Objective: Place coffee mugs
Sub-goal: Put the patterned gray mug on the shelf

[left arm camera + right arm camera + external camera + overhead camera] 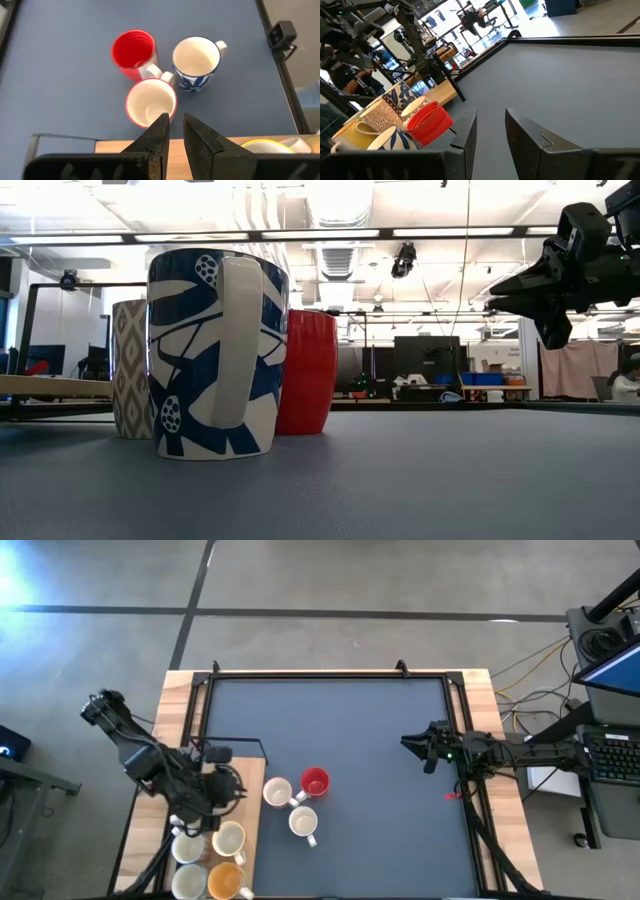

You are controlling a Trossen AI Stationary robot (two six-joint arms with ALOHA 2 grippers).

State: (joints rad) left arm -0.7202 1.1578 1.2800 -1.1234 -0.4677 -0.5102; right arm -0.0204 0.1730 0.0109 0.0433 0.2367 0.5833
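Three coffee mugs are out on the dark mat near its front edge: the blue-patterned mug (303, 823) nearest, then the grey-patterned mug (277, 792) and the red mug (315, 782), bunched and close to touching. Four more wait on the wooden strip at the table's front left corner (three cream mugs (229, 838) and an orange mug (225, 881), as far as the high view tells). The left gripper (228, 788) hovers just beside them, fingers slightly apart, holding nothing. Farther off, the right gripper (412, 743) hangs by the mat's right edge, fingers apart and empty. About half placed, I reckon.
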